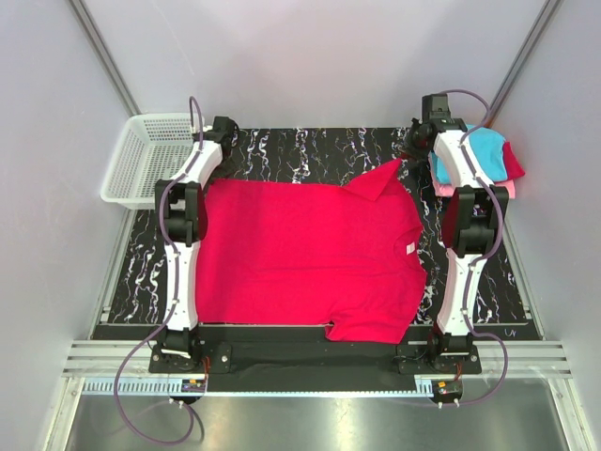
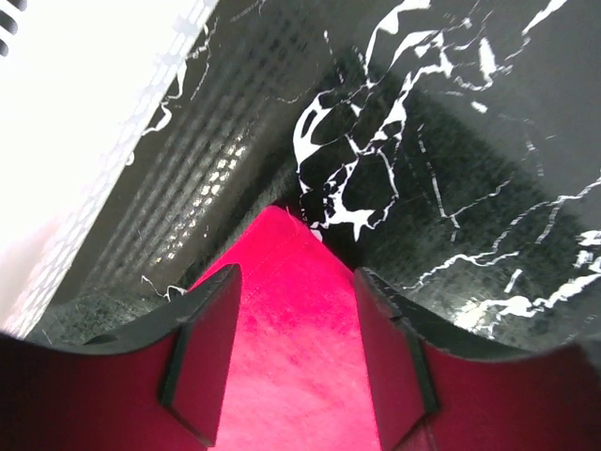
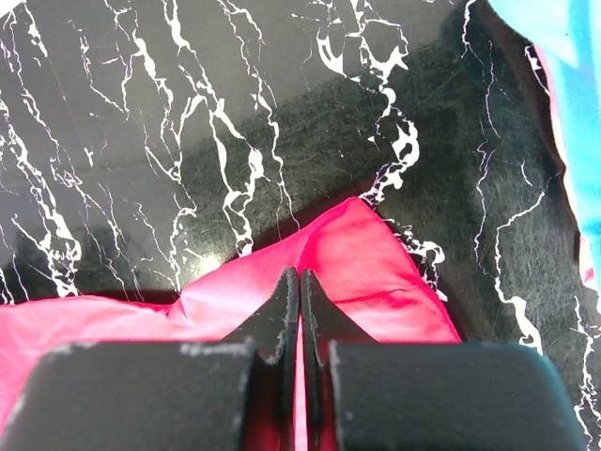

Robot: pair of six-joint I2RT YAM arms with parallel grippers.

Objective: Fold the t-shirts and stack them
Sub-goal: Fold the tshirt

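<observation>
A crimson-red t-shirt lies spread flat on the black marbled mat, its white neck label at the right. My left gripper is open at the shirt's far left corner. One finger stands on each side of the cloth. My right gripper is shut on the far right sleeve, which bunches up towards its tips and shows lifted in the top view. Folded cyan, dark red and pink t-shirts are stacked at the far right.
A white mesh basket stands at the far left, close beside my left gripper, and its wall fills the left of the left wrist view. The cyan shirt of the stack lies just right of my right gripper. Grey walls enclose the mat.
</observation>
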